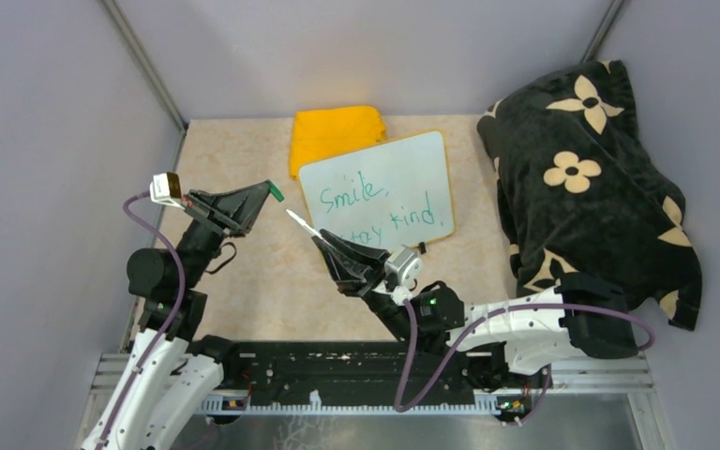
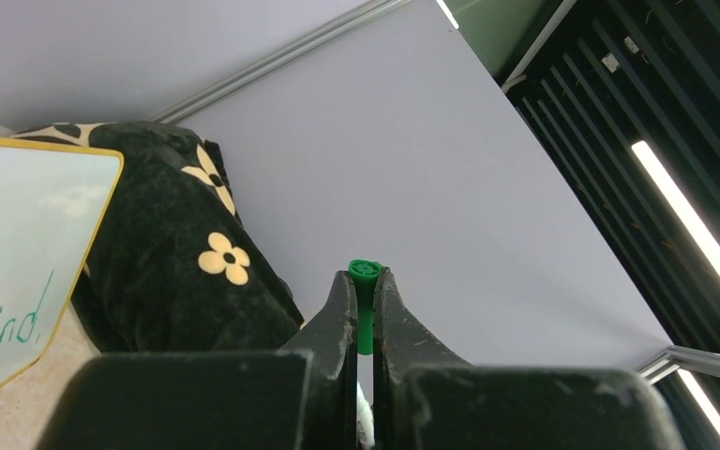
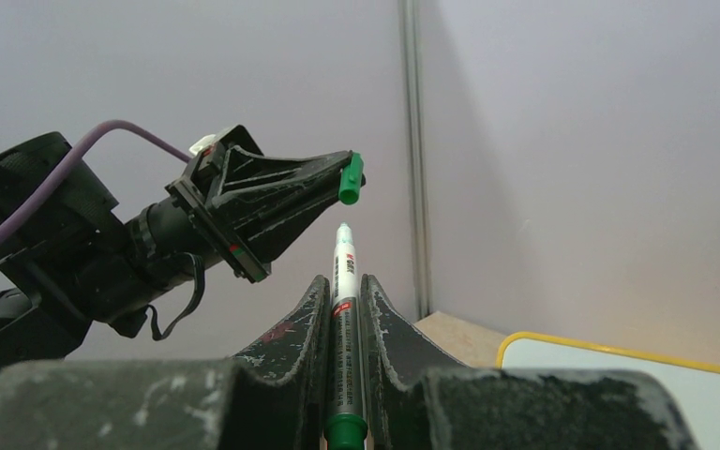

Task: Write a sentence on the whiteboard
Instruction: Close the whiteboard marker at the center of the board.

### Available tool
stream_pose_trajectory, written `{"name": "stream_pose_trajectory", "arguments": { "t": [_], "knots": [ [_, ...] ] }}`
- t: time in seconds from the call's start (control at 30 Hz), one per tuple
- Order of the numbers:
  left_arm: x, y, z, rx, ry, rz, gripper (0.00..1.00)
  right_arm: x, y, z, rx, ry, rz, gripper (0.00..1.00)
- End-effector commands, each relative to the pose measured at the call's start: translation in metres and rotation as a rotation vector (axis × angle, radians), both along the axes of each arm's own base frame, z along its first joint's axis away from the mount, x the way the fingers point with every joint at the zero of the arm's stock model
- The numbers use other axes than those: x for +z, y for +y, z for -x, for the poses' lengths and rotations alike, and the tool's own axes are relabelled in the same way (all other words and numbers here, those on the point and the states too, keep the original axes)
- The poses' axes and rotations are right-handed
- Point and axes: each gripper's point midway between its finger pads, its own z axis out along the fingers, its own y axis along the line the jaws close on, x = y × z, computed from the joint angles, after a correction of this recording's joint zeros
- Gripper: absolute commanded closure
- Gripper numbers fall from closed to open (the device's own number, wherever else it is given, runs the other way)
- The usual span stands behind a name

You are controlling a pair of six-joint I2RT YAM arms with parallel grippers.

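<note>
Two pieces are held above the table (image 1: 262, 281): the left gripper (image 1: 269, 190) pinches a green cap (image 2: 366, 305); near it, the right gripper (image 1: 319, 236) clamps a white marker (image 3: 345, 300), tip towards the cap; the whiteboard (image 1: 412, 164) lies flat beyond, bearing the sentence (image 1: 356, 197); a black flowered cushion (image 1: 591, 216) sits rightmost.

So the whiteboard (image 1: 375, 190) lies toward the table's (image 1: 272, 281) far edge, with the sentence (image 1: 375, 202) on it. The cloth (image 1: 335, 134) is behind it at the far edge, with the board overlapping it. The blanket (image 1: 586, 178) runs along the right edge. My left gripper (image 1: 267, 190), pinching the cap (image 1: 277, 194), is left of the board. My right gripper (image 1: 319, 239), clamping the marker (image 1: 302, 222), is off its near-left corner.
</note>
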Motion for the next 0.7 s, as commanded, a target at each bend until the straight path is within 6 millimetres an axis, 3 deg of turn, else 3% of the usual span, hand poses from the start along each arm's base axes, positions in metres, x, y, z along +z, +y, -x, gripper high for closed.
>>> {"name": "stream_pose_trajectory", "arguments": {
  "t": [0.0, 0.67],
  "knots": [
    [0.0010, -0.0012, 0.0024, -0.008, -0.003, -0.015, 1.00, 0.0309, -0.0139, -0.0024, -0.013, -0.003, -0.121, 1.00],
    [-0.0035, -0.0035, 0.0046, -0.025, 0.002, -0.024, 1.00, 0.0323, -0.0130, -0.0053, -0.035, -0.003, -0.124, 1.00]
  ]
}}
